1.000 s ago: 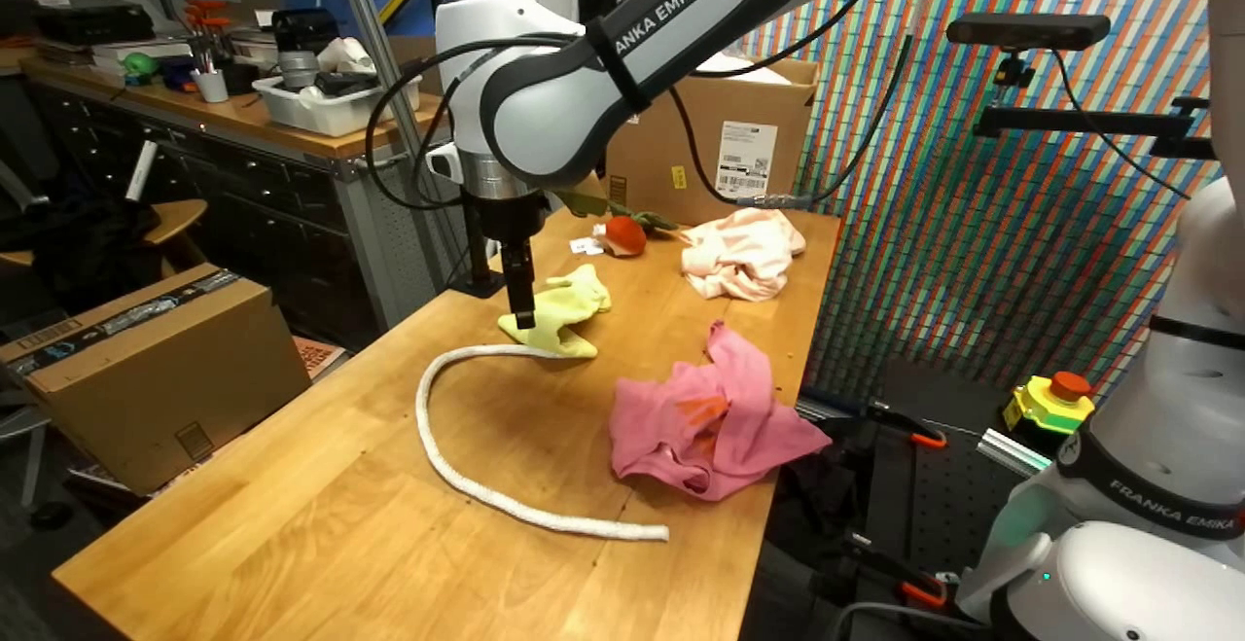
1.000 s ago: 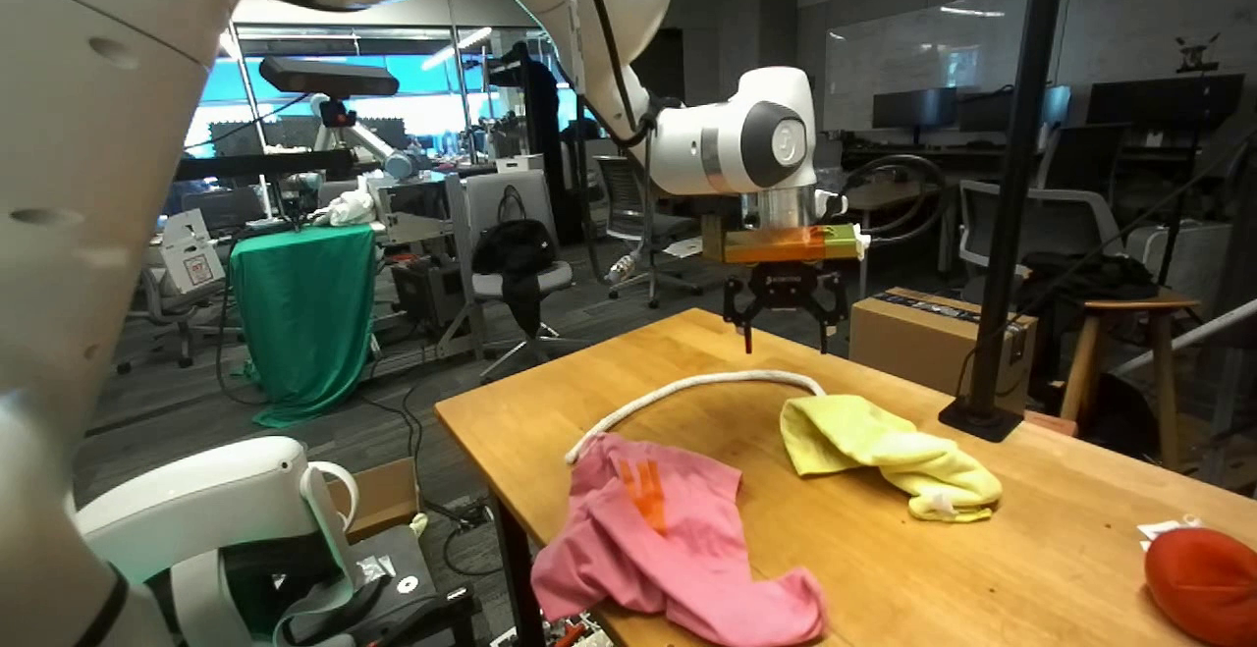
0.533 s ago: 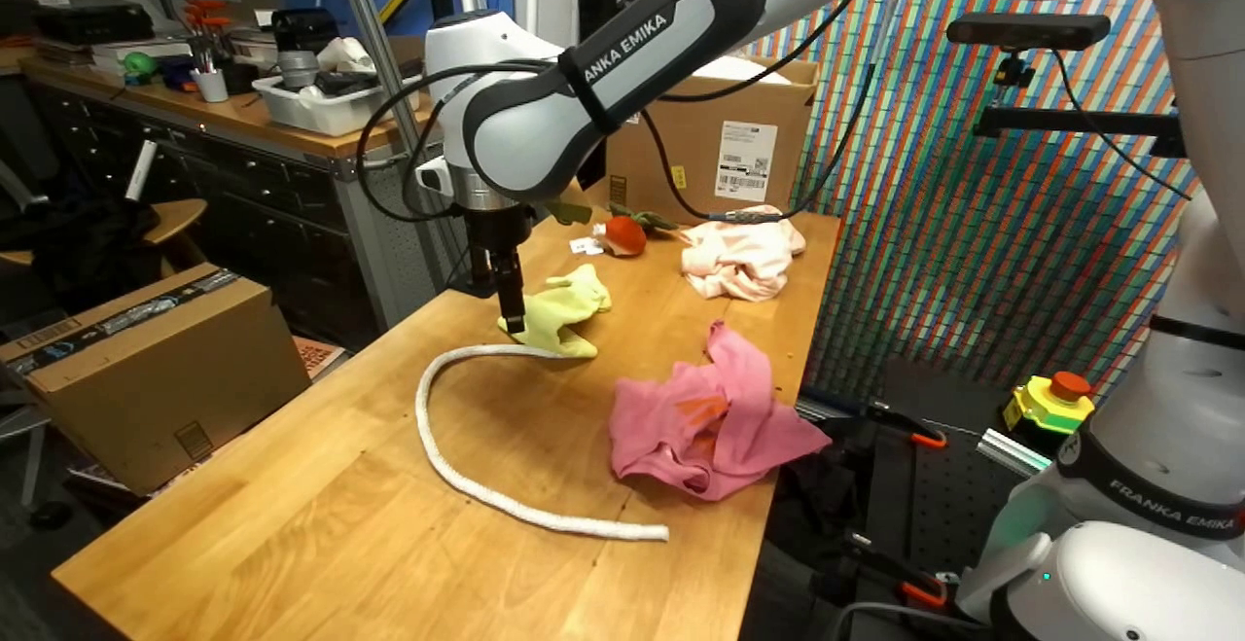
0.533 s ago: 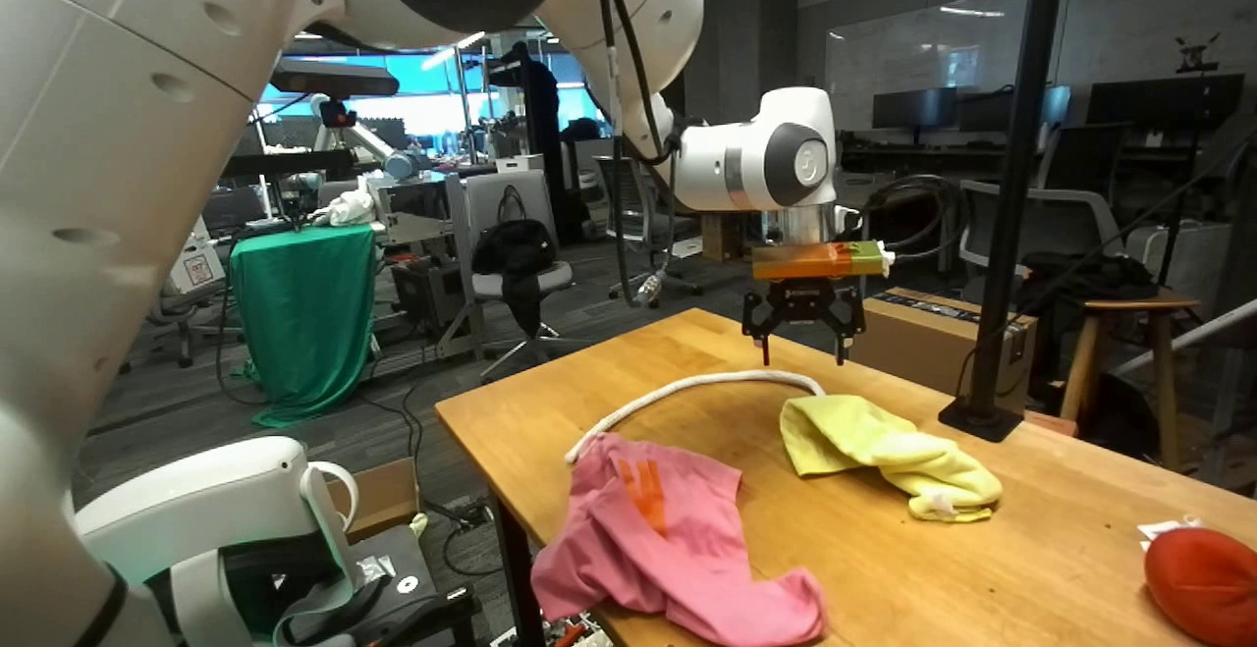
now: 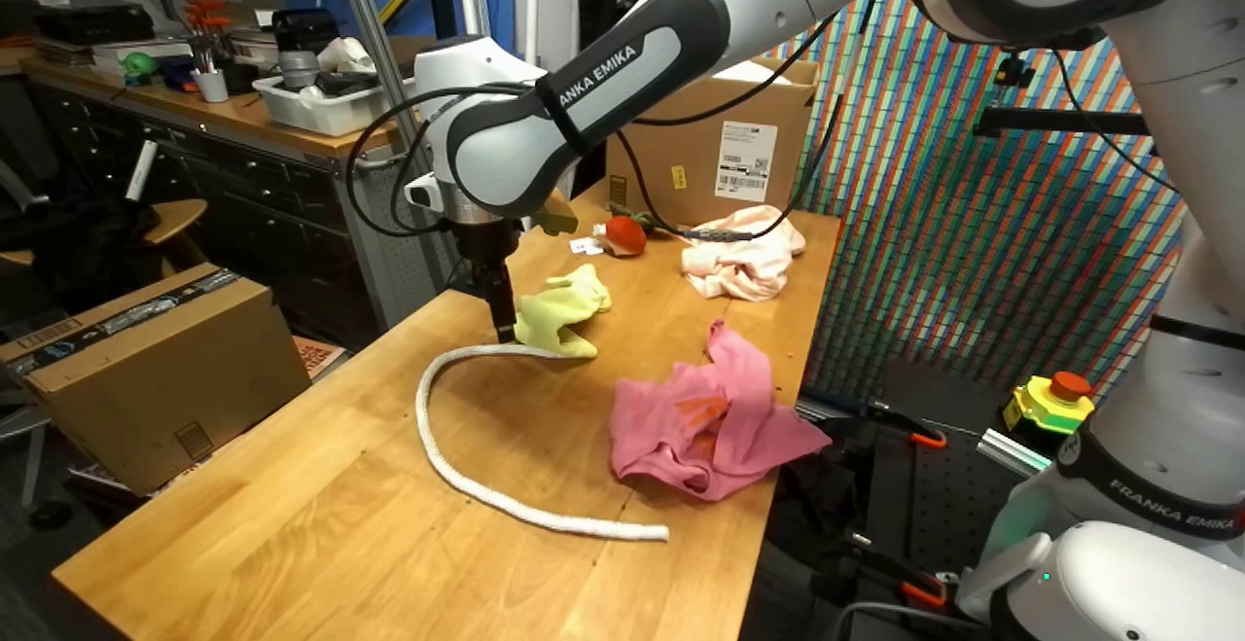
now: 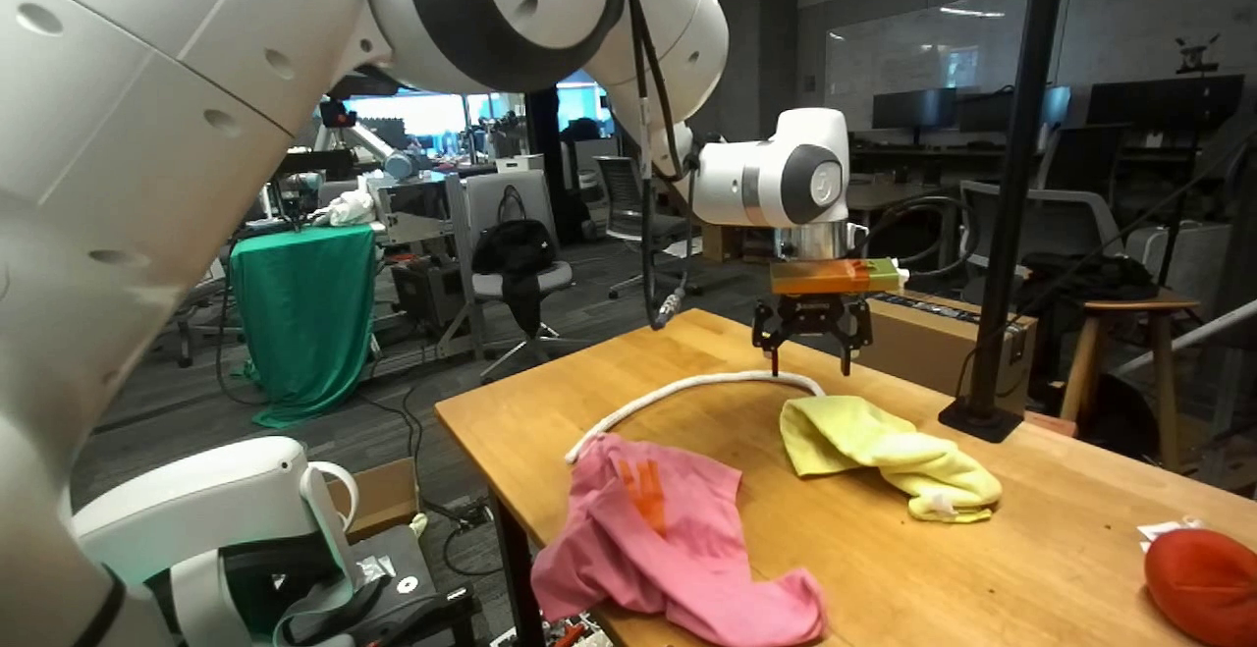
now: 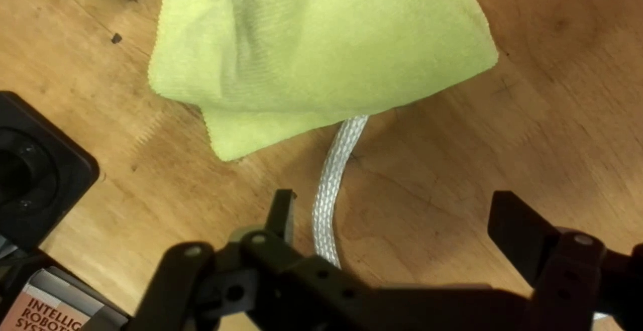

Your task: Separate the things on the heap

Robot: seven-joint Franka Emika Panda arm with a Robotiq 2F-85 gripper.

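A yellow cloth lies crumpled on the wooden table in both exterior views. A white braided rope curves over the table, and one end runs under the yellow cloth's edge in the wrist view. A pink cloth with an orange patch lies by the table edge, near the rope's other end. A pale peach cloth and a red plush thing lie farther back. My gripper is open and empty above the rope beside the yellow cloth. In the wrist view the rope passes between its fingers, nearer the left one.
A black pole base stands at the table edge near the yellow cloth and also shows in the wrist view. A large cardboard box stands at the table's back end. A white tag lies by the red plush thing.
My gripper has moved down toward the table, shifting left in an exterior view and right in an exterior view. It has stayed open. The cloths and the rope have not moved.
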